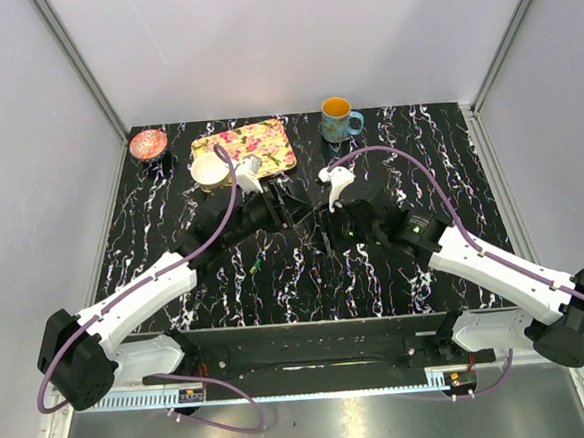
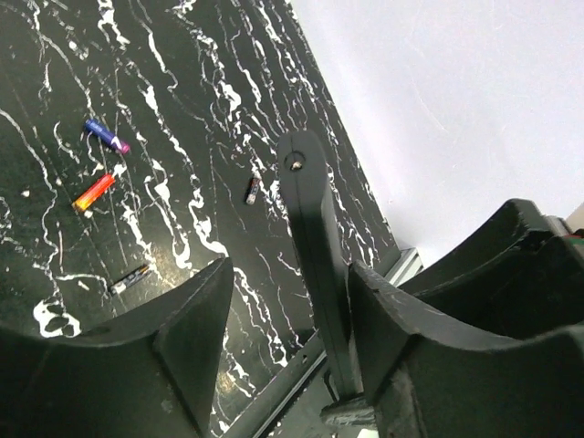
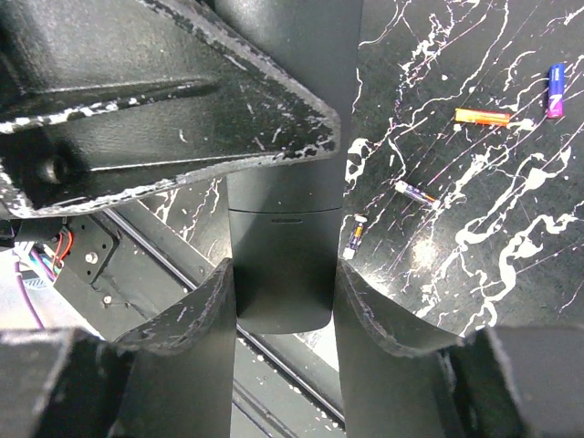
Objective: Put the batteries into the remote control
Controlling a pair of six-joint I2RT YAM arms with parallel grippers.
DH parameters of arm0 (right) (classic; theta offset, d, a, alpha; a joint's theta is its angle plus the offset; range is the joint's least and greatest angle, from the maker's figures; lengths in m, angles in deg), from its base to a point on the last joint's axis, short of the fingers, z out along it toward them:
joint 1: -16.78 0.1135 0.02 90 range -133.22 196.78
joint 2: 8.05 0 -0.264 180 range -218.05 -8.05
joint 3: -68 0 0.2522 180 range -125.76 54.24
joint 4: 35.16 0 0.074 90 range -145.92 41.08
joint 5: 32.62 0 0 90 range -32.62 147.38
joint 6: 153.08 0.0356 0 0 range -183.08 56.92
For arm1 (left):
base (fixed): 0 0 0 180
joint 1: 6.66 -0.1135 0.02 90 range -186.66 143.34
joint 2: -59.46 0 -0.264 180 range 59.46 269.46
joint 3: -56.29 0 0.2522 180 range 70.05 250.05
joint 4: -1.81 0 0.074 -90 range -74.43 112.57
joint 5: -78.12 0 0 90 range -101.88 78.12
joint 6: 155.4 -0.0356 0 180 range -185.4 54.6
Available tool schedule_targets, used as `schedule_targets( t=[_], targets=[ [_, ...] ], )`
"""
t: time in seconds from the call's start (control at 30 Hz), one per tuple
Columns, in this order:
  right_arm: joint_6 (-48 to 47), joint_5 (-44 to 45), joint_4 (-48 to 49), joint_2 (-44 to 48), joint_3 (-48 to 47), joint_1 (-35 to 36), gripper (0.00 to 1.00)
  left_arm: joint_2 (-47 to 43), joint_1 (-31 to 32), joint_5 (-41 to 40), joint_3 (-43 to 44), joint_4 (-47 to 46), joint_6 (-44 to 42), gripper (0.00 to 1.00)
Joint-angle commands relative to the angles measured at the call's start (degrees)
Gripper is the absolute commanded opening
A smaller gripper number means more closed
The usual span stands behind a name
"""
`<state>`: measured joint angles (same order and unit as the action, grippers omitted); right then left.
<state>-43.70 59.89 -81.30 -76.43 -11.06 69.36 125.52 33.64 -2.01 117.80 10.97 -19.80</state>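
While aloft, remote (image 3: 281,265) over table (image 3: 484,274) middle.

High above and behind both arm bases, looking down over the whole marbled table (image 1: 448,158). Riding close behind the left fingers (image 2: 192,338), facing past their tips along the remote (image 2: 315,237) to batteries (image 2: 94,192) lying beyond. Equally close behind the right fingers (image 3: 187,310), sharing that remote between them and those batteries off to their right.
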Motion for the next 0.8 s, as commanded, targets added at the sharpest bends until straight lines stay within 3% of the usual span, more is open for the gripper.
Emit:
schedule_targets(
  t=[0.0, 0.47, 0.63, 0.77],
  targets=[
    [0.8, 1.1, 3.0, 0.6, -1.7, 0.8, 0.0, 1.0, 0.5, -1.8, 3.1, -5.9, 0.2, 0.54],
    [1.5, 1.7, 3.1, 1.1, -1.3, 1.1, 0.0, 2.1, 1.5, -1.3, 1.8, -9.2, 1.6, 0.48],
    [1.5, 1.7, 3.4, 1.0, -1.3, 1.1, 0.0, 2.1, 1.5, -0.8, 1.8, -9.0, 1.1, 0.18],
    [1.6, 1.9, 3.4, 1.1, -1.3, 1.1, 0.0, 2.1, 1.5, -0.6, 1.6, -9.0, 1.2, 0.08]
  ],
)
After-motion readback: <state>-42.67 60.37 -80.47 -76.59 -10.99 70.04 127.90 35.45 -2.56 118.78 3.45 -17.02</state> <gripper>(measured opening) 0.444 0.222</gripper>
